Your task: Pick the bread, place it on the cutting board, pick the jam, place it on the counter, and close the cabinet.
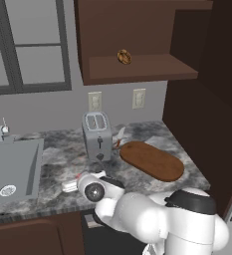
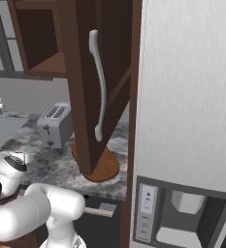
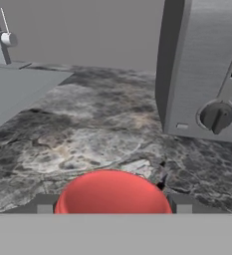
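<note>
We saw the fingers (image 3: 112, 211) clenched around the jam (image 3: 112, 195), low over the table (image 1: 58, 164) just in front of the toaster (image 1: 97, 135), beside the sink (image 1: 13, 169). Bread (image 1: 124, 57) sat on the shelf of the open cabinet (image 1: 137, 69). Cutting board (image 1: 151, 160) lay flat right of the toaster.

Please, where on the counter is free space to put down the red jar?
Bare counter lies between the sink and the toaster, just ahead of the jam held in the gripper. Right of the toaster is crowded: the cutting board fills it.
</note>
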Tool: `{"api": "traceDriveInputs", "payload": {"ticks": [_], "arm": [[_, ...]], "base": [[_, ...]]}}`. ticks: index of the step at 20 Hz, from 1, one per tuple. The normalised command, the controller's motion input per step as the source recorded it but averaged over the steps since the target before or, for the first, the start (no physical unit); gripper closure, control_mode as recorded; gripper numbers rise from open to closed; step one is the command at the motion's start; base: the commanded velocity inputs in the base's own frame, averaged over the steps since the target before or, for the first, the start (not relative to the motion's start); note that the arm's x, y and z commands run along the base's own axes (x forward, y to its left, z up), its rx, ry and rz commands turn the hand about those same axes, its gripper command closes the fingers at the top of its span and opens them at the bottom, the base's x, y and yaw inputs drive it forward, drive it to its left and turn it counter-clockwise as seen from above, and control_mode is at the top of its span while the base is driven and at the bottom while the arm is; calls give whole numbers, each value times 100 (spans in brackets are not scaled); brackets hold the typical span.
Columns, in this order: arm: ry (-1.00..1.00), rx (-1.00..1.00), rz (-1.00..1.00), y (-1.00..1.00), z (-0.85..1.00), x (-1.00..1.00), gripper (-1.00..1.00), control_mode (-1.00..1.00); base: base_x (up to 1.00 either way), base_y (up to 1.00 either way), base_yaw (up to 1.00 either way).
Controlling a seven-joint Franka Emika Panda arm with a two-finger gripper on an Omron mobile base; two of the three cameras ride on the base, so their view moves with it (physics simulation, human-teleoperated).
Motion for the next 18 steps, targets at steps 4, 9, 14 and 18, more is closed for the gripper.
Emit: {"api": "traceDriveInputs", "payload": {"ticks": [4,9,14,18], "arm": [[0,0,0,0,-16,7,100,-100],[0,0,0,0,-14,12,100,-100],[0,0,0,0,-13,13,100,-100],[0,0,0,0,-18,9,100,-100]], "base": [[0,0,0],[0,0,0],[0,0,0],[0,0,0]]}}
